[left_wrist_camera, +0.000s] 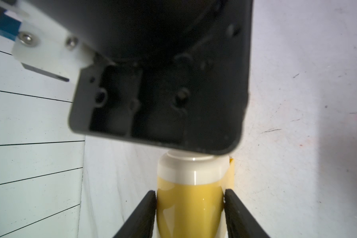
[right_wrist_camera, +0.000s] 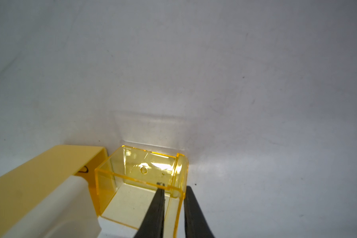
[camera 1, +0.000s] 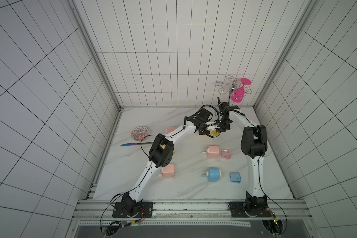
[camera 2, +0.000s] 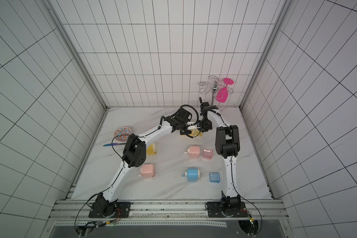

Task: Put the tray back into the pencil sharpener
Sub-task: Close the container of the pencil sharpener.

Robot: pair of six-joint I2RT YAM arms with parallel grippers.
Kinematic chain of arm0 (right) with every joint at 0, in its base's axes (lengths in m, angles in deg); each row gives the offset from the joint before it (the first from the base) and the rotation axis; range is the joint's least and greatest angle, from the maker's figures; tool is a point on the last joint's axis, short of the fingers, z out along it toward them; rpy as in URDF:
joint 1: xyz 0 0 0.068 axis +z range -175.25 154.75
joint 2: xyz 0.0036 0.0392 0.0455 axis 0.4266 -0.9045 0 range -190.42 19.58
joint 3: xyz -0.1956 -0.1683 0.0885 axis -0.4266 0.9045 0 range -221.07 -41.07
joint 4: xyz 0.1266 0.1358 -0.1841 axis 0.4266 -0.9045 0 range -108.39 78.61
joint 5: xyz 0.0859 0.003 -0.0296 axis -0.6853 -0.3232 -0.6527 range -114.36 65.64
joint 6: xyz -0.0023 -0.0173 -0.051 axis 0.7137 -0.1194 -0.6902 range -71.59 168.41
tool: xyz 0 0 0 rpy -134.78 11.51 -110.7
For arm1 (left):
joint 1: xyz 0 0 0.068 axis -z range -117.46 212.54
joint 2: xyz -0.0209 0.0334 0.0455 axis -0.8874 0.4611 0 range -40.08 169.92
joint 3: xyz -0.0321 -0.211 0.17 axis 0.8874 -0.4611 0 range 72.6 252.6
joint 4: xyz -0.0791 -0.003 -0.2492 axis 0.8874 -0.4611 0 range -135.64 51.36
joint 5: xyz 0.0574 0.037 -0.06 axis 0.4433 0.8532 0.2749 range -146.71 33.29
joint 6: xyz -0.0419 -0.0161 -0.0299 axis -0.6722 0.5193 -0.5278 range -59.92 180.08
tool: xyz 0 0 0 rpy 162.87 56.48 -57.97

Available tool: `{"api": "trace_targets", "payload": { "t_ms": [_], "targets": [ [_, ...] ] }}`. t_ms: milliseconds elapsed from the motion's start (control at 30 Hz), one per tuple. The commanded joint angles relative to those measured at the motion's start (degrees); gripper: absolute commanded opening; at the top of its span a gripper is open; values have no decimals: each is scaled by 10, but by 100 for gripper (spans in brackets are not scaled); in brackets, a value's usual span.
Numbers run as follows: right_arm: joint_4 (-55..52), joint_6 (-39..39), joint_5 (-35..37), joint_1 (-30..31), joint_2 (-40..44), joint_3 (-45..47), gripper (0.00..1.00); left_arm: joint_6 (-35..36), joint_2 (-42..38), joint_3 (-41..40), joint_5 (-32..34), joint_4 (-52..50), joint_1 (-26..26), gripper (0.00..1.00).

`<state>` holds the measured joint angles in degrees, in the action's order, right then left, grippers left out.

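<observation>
My left gripper (left_wrist_camera: 190, 191) is shut on the yellow and white pencil sharpener (left_wrist_camera: 190, 202), which lies at the back of the table (camera 1: 202, 135). The clear yellow tray (right_wrist_camera: 144, 171) rests on the table with one end at the sharpener's (right_wrist_camera: 39, 175) mouth and most of its length sticking out. Around the tray's outer end wall stands my right gripper (right_wrist_camera: 174, 188), one finger inside and one outside. A thin gap shows beside the inner finger. In both top views the two grippers meet over the yellow tray (camera 1: 214, 133) (camera 2: 198, 134).
Nearer the front lie a pink sharpener (camera 1: 212, 151) with a pink tray (camera 1: 226, 154), a blue sharpener (camera 1: 213, 174), a blue tray (camera 1: 235, 177) and another pink sharpener (camera 1: 169, 170). A patterned bowl (camera 1: 140, 133) and a knife (camera 1: 132, 144) lie left. A wire rack (camera 1: 231, 86) stands at the back right.
</observation>
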<state>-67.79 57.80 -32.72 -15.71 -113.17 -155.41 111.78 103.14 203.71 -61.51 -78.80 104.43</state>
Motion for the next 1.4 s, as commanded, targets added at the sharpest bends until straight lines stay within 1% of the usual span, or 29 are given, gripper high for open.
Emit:
{"api": "trace_targets", "payload": {
  "t_ms": [0, 133, 400, 1367],
  "targets": [
    [-16, -3, -5, 4, -21, -30, 17, 10, -22, -9, -7, 5, -3, 56],
    [-16, -7, 5, 4, -26, -34, 15, 11, -22, -9, -7, 7, -5, 56],
    [-16, -14, 13, 5, -28, -33, 13, 12, -23, -10, -7, 8, -6, 56],
    [1, -33, -8, 7, 6, 0, 10, 12, -28, -14, -5, 9, -7, 56]
  ]
}}
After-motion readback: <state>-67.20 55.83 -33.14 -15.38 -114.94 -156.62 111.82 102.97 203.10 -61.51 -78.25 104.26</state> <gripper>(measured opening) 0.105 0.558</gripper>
